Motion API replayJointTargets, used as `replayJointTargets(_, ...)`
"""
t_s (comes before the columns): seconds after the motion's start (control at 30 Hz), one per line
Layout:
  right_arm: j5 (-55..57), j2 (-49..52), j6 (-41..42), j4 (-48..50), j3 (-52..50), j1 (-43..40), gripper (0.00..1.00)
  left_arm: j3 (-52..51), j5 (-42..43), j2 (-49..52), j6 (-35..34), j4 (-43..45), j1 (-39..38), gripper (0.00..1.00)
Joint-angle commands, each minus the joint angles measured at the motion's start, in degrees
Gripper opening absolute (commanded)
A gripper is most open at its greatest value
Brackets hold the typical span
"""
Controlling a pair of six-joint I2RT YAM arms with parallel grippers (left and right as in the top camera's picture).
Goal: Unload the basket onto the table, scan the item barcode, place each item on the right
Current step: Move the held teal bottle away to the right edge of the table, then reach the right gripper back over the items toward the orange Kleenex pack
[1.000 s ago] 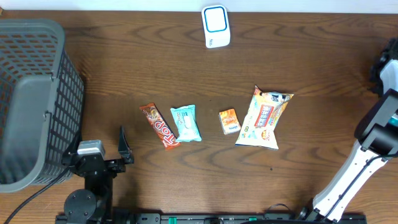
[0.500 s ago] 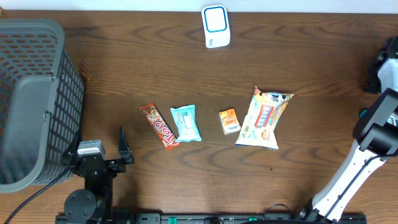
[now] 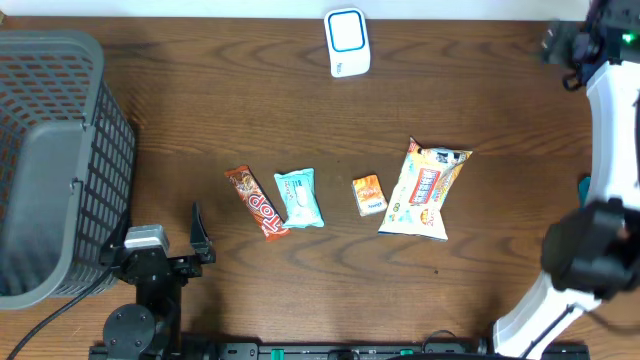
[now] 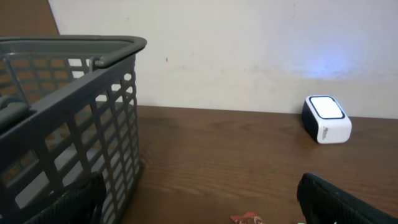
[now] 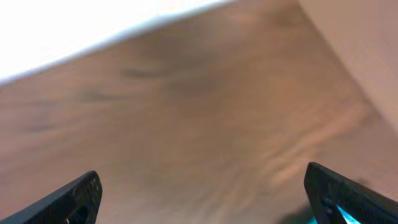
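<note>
Looking down at the bench (image 3: 500,130), I've got four candidates for scanning laid in a loose row across the middle, all flat on the dark wood grain and none touched by either arm. The chocolate bar (image 3: 257,201), in a glossy orange-red wrapper, lies with its long axis diagonal, far end toward the left and near end toward the right. Just beside it sits the teal packet (image 3: 299,197), crinkly, long axis running roughly far to near with a slight tilt. A gap, then the small orange box (image 3: 369,195), also lengthwise far to near. Next to that sprawls the puffy snack bag (image 3: 427,188), biggest of the lot, its top corner leaning to the far right. The scanner (image 3: 347,42), a rounded white block with a blue-ringed face, stands at the far edge, well apart from the row, nothing between them. A grey plastic lattice basket (image 3: 50,150) fills the left side. My left pincer (image 4: 199,186) hangs spread by the basket's near corner, nothing in it. My right pincer (image 5: 202,174) is spread too, up by the far right corner; its own view is blurred.
</note>
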Motion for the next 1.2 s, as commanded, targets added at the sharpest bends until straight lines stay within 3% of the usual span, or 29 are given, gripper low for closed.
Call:
replayJointTargets(0.0, -9.3, -4.8, 8.0, -2.6, 0.8, 3.4, 0.99, 0.0, -0.3, 0.0, -0.3, 0.0, 0.3, 0.98)
replayJointTargets(0.17, -16.6, -6.0, 10.3, -10.5, 0.8, 11.8, 0.99, 0.0, -0.3, 0.0, -0.3, 0.0, 0.3, 0.98)
replayJointTargets(0.27, -16.7, -4.9, 11.4, -16.0, 0.4, 17.4, 0.99, 0.0, -0.3, 0.0, -0.3, 0.0, 0.3, 0.98)
replayJointTargets(0.4, -17.4, -2.8, 21.7, -24.9, 0.4, 24.7, 0.99, 0.0, -0.3, 0.0, -0.3, 0.0, 0.3, 0.98)
replayJointTargets(0.57, -16.7, -0.7, 22.2, -32.5, 0.3, 34.3, 0.99, 0.0, -0.3, 0.0, -0.3, 0.0, 0.3, 0.98)
replayJointTargets(0.77, -0.8, 2.1, 17.8, -31.7, -2.6, 44.8, 0.99, 0.0, -0.3, 0.0, -0.3, 0.0, 0.3, 0.98)
replayJointTargets(0.93, 4.4, 5.4, 17.9, -25.3, -9.7, 49.7, 0.99, 0.0, -0.3, 0.0, -0.3, 0.0, 0.3, 0.98)
replayJointTargets(1.07, 6.6, 8.1, 17.7, -19.1, -16.4, 50.8, 0.84, 0.0, -0.3, 0.0, -0.3, 0.0, 0.3, 0.98)
replayJointTargets(1.17, 6.5, 9.5, 17.7, -18.3, -18.6, 50.8, 0.83, 0.0, -0.3, 0.0, -0.3, 0.0, 0.3, 0.98)
